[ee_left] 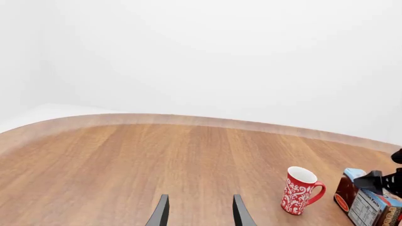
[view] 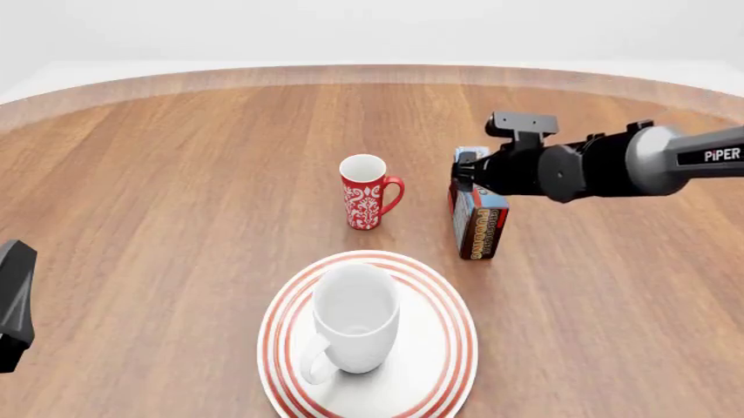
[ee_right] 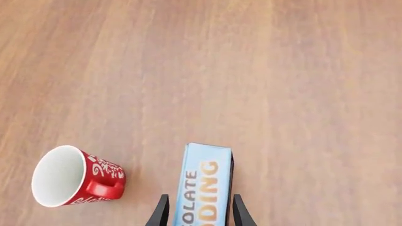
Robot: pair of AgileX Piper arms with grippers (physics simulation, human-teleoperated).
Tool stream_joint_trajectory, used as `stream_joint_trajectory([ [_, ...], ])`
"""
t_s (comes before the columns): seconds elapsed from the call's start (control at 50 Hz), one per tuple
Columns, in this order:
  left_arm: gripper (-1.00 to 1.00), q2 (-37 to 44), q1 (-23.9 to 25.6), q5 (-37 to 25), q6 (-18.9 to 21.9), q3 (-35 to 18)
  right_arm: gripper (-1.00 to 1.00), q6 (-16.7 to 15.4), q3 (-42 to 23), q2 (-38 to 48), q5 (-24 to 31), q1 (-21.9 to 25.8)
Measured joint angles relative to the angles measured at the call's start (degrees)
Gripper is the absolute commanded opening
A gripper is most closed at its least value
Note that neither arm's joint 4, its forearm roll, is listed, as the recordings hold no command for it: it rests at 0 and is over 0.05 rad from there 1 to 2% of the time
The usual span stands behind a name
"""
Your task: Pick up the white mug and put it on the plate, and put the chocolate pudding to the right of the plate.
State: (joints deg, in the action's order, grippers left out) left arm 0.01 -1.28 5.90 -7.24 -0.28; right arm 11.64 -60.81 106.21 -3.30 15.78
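The white mug (view: 348, 322) stands upright on the red-ringed plate (view: 451, 305) at the near middle of the table, handle toward me. The chocolate pudding (view: 479, 222) carton stands upright on the wood beyond the plate's right side, also visible in the right wrist view as pudding (ee_right: 207, 186) and in the left wrist view as pudding (ee_left: 367, 203). My right gripper (ee_right: 201, 214) is open, its fingers either side of the carton's top; from the front the right gripper (view: 470, 171) sits over the carton. My left gripper (ee_left: 201, 214) is open and holds nothing, over bare wood.
A slim red mug (view: 368, 192) with white pattern stands just left of the carton, behind the plate, seen too as red mug (ee_right: 72, 176) and red mug (ee_left: 300, 190). The left arm (view: 14, 296) shows at the near left edge. The table's curved far edge (view: 372, 74) lies beyond.
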Motion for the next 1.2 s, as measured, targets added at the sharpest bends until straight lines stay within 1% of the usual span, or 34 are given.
stream_joint_trajectory([
  [0.5, 1.0, 0.0, -0.01, 0.0, 0.0, 0.0, 1.0, 0.68, -0.17, 1.47, -0.18, 0.4],
  [0.76, 1.0, 0.0, -0.01, -0.01, -0.01, 0.0, 1.0, 0.33, -0.3, 1.55, 0.1, 0.46],
  [0.78, 1.0, 0.0, -0.01, -0.01, -0.01, 0.0, -1.0, 0.27, -0.3, 1.54, 0.12, 0.45],
  [1.2, 1.0, 0.0, -0.01, -0.01, -0.01, 0.0, -1.0, -2.01, -0.16, 0.82, 0.32, -0.42],
])
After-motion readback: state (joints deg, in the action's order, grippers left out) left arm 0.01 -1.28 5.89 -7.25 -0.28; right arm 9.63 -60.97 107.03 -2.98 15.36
